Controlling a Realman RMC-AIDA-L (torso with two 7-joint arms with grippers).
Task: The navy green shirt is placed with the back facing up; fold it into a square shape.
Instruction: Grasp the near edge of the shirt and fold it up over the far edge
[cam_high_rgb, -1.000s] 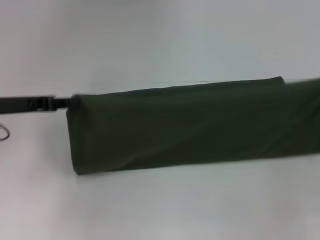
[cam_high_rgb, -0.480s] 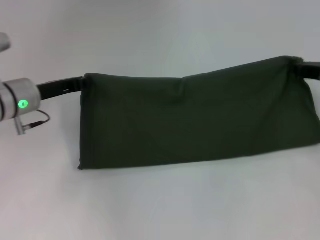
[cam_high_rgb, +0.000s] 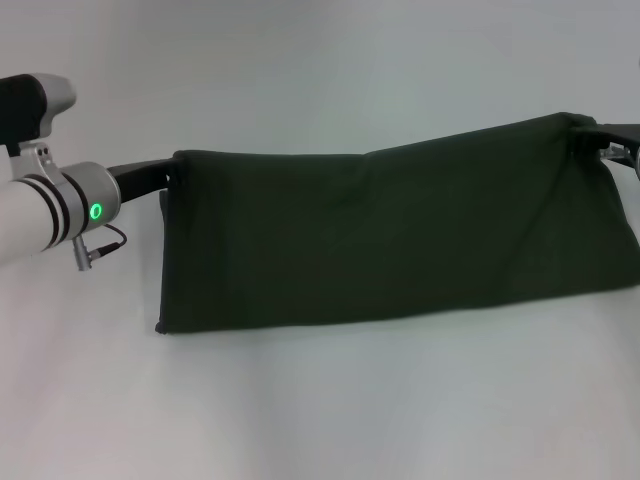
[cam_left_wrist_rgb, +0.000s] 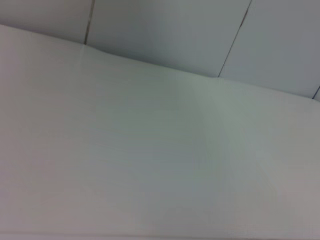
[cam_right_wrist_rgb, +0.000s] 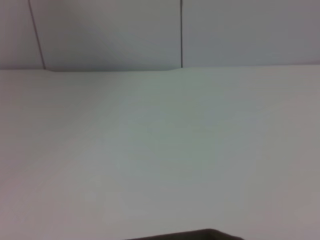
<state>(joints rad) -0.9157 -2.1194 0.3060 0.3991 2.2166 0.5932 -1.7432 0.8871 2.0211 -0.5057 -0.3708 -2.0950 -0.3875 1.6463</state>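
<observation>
Shirt (cam_high_rgb: 390, 240), folded to a long band, is stretched with its far edge held up and its near edge on the white table (cam_high_rgb: 320, 410). Left gripper (cam_high_rgb: 172, 174) pinches its left top corner; right gripper (cam_high_rgb: 590, 130) pinches the higher right corner. Grey wall panels (cam_right_wrist_rgb: 105, 32) stand behind the table.

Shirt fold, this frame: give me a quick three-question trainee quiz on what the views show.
1. True or false: the shirt lies flat on the table.
2. Which top corner sits higher in the head view? A) left claw's B) right claw's
3. Fill in: each claw grips a top ____ of the shirt.

Key: 1 false, the claws hold its far edge up; 2 B; 3 corner.
</observation>
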